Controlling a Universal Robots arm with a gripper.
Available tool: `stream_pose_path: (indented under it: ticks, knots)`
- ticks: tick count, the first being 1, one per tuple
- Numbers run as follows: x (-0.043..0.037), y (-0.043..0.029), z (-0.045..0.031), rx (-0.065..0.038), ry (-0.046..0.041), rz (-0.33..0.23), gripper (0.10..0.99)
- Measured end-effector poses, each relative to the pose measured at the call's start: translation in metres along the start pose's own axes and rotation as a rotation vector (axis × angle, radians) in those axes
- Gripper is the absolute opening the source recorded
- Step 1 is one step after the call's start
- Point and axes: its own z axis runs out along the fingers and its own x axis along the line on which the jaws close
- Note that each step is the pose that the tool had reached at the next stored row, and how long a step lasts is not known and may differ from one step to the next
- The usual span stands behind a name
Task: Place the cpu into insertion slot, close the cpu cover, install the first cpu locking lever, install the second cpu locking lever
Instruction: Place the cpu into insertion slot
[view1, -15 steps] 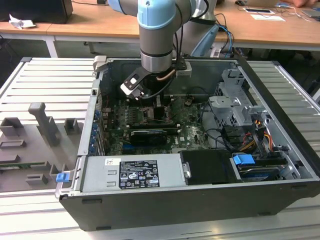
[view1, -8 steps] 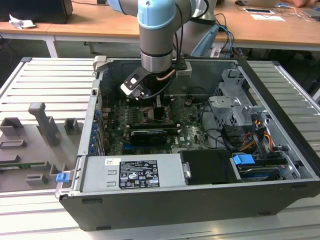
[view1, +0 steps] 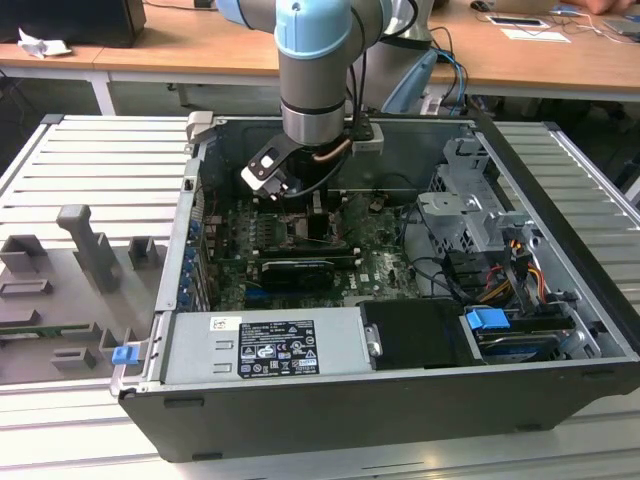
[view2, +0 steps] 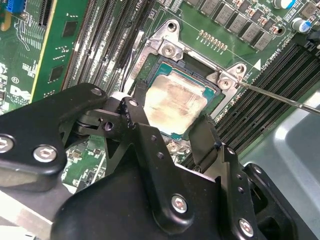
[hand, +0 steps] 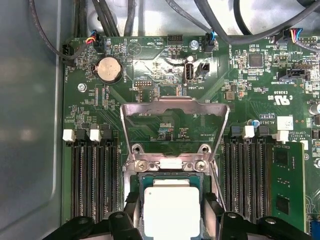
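The cpu (view2: 172, 102), a small square chip with a pale metal top, lies low in the insertion slot (view2: 172, 67) on the green board. My gripper (view2: 172, 117) straddles it, one black finger beside each of two opposite edges, but it is open, not shut on the chip. The first wrist view shows the same cpu (hand: 171, 207) between the fingers (hand: 132, 206). The cpu cover (hand: 145, 109), a silver frame with a cut-out middle, stands swung open beyond the socket. A thin locking lever (view2: 280, 97) sticks out free beside the socket. The exterior view has the gripper (view1: 310, 215) down inside the open computer case.
Long black memory slots (hand: 92, 185) flank the socket on both sides. A black graphics card (view1: 297, 270), a power supply (view1: 265, 345), a drive cage (view1: 465, 215) and cables crowd the case. Grey fixtures (view1: 90, 245) stand on the table at the exterior view's left.
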Motion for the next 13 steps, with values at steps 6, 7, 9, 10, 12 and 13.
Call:
stream_pose_path:
  ticks: [6,7,9,10,12,13]
  knots:
    - [0.0002,0.0006,-0.0084,0.0,0.0004,0.0,0.612]
    - [0.0003,0.0007,-0.0099,0.001,0.0003,0.0,0.612]
    - [0.0003,0.0008,-0.0105,0.001,0.0003,0.0,0.529]
    - [0.0003,0.0008,-0.0118,0.001,0.0001,0.0,0.467]
    - [0.0004,0.001,-0.014,0.001,0.0003,0.0,0.227]
    - [0.0003,0.001,-0.0145,0.001,0.0002,0.0,0.165]
